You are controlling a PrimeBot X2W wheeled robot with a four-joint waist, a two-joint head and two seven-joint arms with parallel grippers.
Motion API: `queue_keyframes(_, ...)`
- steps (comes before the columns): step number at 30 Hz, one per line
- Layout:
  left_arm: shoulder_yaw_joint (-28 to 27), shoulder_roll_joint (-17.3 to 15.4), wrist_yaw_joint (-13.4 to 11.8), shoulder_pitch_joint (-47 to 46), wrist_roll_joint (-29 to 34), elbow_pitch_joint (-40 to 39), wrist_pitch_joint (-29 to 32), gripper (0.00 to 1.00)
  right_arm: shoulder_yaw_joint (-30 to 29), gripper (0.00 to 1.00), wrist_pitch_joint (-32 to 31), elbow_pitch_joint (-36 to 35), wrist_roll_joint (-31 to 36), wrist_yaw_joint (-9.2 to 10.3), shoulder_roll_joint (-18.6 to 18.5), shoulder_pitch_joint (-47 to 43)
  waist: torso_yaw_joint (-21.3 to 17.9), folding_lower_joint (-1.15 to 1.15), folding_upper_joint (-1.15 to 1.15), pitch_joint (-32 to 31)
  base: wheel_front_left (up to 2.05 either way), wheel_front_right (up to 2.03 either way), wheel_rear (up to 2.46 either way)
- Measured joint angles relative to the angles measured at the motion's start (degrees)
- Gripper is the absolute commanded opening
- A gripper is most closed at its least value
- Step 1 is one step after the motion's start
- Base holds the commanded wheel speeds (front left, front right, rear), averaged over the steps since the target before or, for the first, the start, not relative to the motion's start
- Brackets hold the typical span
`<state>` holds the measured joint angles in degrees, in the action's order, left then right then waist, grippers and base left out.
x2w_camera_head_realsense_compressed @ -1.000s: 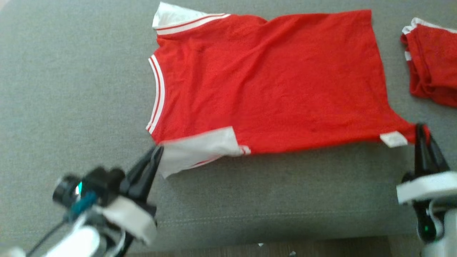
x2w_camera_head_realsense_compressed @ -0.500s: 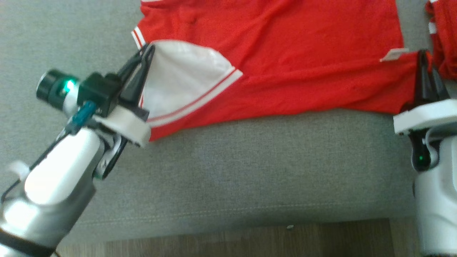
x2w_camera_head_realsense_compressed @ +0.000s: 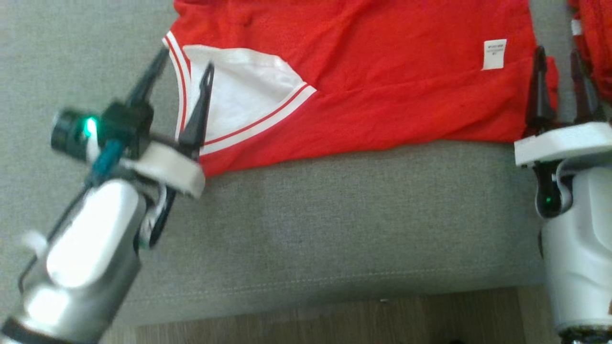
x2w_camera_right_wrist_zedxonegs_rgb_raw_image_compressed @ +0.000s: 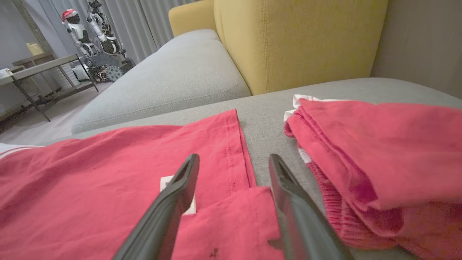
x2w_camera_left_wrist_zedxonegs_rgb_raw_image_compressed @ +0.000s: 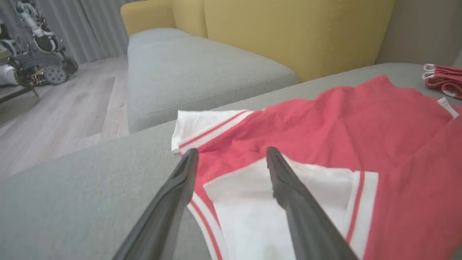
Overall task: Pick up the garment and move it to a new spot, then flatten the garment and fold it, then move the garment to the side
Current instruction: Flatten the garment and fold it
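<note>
The garment, a red jersey with white striped trim, lies on the grey sofa cushion with its near edge folded over itself. A white sleeve panel and a white label face up. My left gripper stands open over the sleeve corner, one finger on each side of the striped edge, as the left wrist view confirms for that gripper and the garment. My right gripper is open at the garment's right corner; in the right wrist view its fingers straddle the folded hem.
A second red garment lies bunched just right of my right gripper, seen close as a pile. The cushion's front edge and wooden floor are near me. A yellow backrest rises behind the cushion.
Both grippers have opened and let go of the garment's corners. The folded edge now rests on the garment, with the label lying flat. The head camera has shifted slightly.
</note>
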<state>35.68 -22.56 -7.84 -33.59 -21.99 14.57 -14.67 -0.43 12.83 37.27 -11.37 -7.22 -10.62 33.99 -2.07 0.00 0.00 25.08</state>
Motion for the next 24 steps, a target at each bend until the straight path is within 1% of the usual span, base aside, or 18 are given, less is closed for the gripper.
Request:
queue_keyframes(5,-0.63,0.03,-1.6,10.62,-3.47,-2.58,0.03,1.0,-0.51,1.0,0.57,-1.02,-1.37,0.0,0.92,-5.36,-0.25,0.0,0.0,-2.51,0.0,0.0,0.0)
queue_keyframes(8,0.16,0.03,-2.3,14.42,-4.12,-4.36,1.26,1.0,-1.01,1.0,0.96,-1.04,-2.07,0.0,1.32,-7.41,-0.21,0.0,0.0,-3.68,0.0,0.0,0.0)
queue_keyframes(12,0.34,0.1,-4.32,16.12,-5.23,-5.49,3.37,1.0,-1.14,1.0,1.01,-1.29,-2.12,0.0,1.62,-7.78,-0.22,0.0,0.0,-4.43,0.0,0.0,0.0)
queue_keyframes(15,0.31,0.11,-5.87,17.05,-5.57,-5.26,5.11,1.0,-0.19,1.0,0.57,-1.3,-2.15,0.0,1.65,-7.78,-0.32,0.0,0.0,-4.52,0.0,0.0,0.0)
queue_keyframes(22,0.47,0.51,-5.8,17.84,-7.95,-3.5,9.26,1.0,1.66,1.0,-3.28,-0.75,-3.7,0.0,1.47,-7.78,-0.51,0.0,0.0,-4.51,0.0,0.0,0.0)
queue_keyframes(23,0.52,0.51,-5.75,17.83,-7.99,-3.23,9.74,0.66,1.76,1.0,-4.12,-0.35,-3.71,0.0,1.32,-7.78,-0.53,0.0,0.0,-4.47,0.0,0.0,0.0)
queue_keyframes(24,0.56,0.51,-5.36,17.78,-8.22,-3.21,10.24,0.42,1.83,1.0,-5.1,0.09,-3.8,0.0,1.22,-7.78,-0.54,0.0,0.0,-4.43,0.0,0.0,0.0)
